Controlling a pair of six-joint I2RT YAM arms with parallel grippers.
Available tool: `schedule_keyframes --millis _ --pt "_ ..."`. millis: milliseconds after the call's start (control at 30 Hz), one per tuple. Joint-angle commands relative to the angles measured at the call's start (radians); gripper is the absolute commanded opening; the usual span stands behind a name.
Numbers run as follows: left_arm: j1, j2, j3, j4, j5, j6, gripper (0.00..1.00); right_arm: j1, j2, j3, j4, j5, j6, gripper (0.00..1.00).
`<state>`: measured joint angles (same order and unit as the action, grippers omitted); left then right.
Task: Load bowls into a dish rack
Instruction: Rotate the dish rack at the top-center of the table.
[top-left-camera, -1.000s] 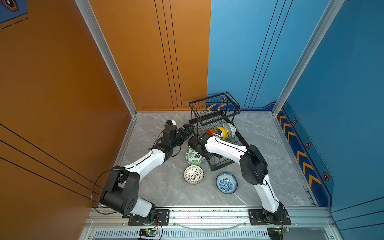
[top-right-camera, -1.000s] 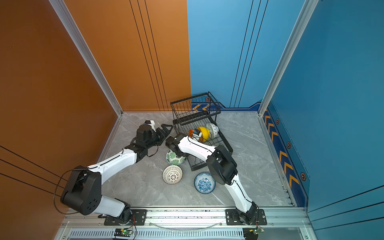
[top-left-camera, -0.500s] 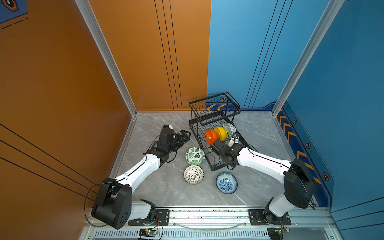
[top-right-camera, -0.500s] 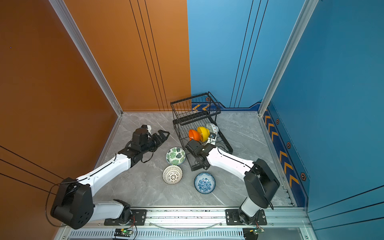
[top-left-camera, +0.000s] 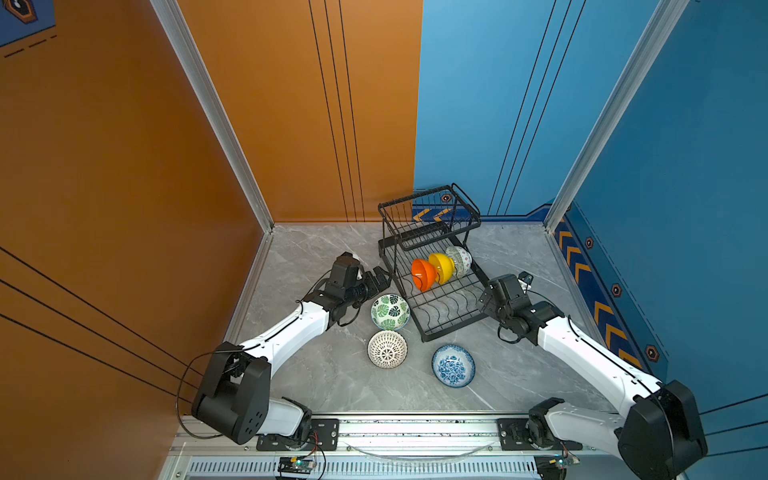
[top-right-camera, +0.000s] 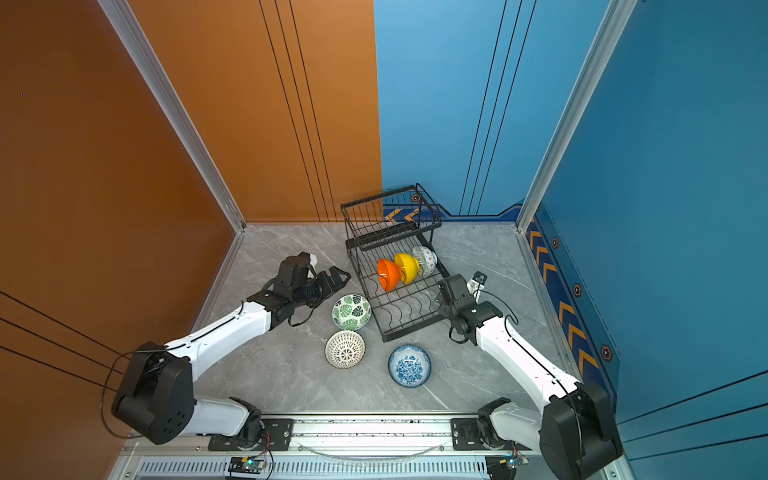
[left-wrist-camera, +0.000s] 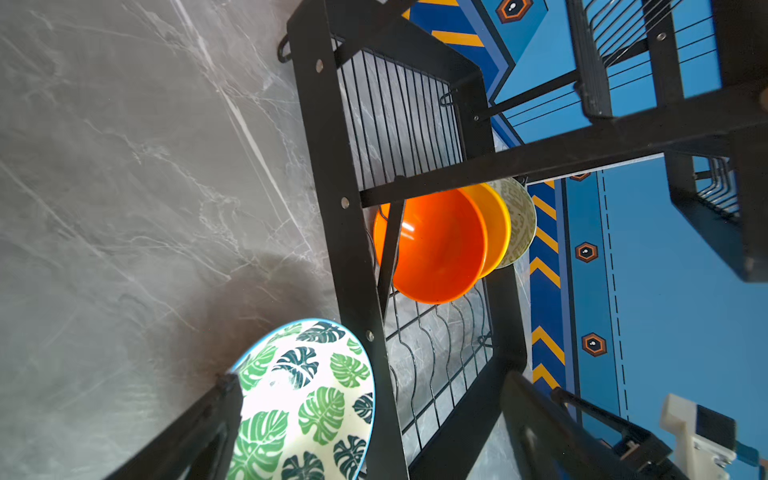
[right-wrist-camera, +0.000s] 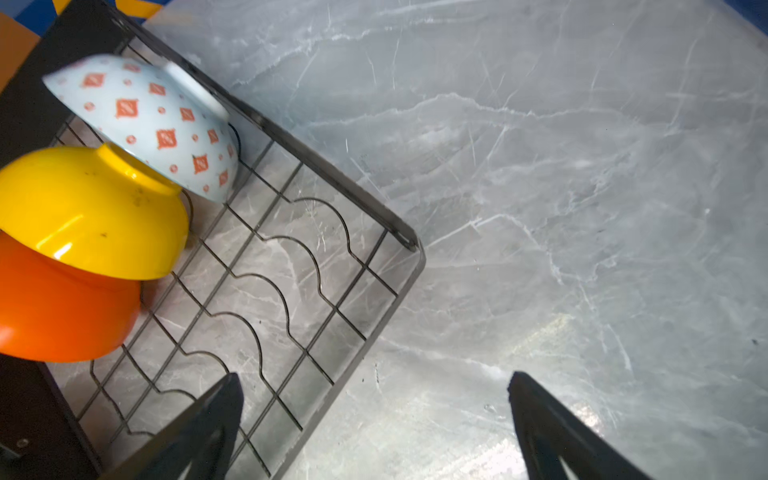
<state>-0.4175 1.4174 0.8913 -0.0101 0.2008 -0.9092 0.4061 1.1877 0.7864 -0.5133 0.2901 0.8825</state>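
The black wire dish rack holds three bowls on edge in both top views: orange, yellow, and a pale patterned one. On the floor left of and before the rack lie the leaf bowl, the lattice bowl and the blue floral bowl. My left gripper is open, just beyond the leaf bowl at the rack's left side. Open and empty, my right gripper hovers over the rack's near right rim.
The rack's raised wire basket tier stands at its far end near the back wall. Orange and blue walls enclose the grey marble floor on three sides. The arm bases sit on a rail along the front edge.
My right arm has let go of the orange bowl, now standing in the rack, and swung back to the rack's right side with jaws wide. The left arm shifted slightly.
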Motion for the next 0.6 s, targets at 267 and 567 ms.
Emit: schedule_keyframes --millis 267,567 --pt "-0.012 0.065 0.077 -0.019 0.035 0.032 0.98 0.026 0.079 -0.107 0.216 -0.24 0.084 1.0" --pt "-0.018 0.087 0.075 -0.009 0.044 0.025 0.98 0.006 0.219 -0.07 0.335 -0.263 0.109 1.0"
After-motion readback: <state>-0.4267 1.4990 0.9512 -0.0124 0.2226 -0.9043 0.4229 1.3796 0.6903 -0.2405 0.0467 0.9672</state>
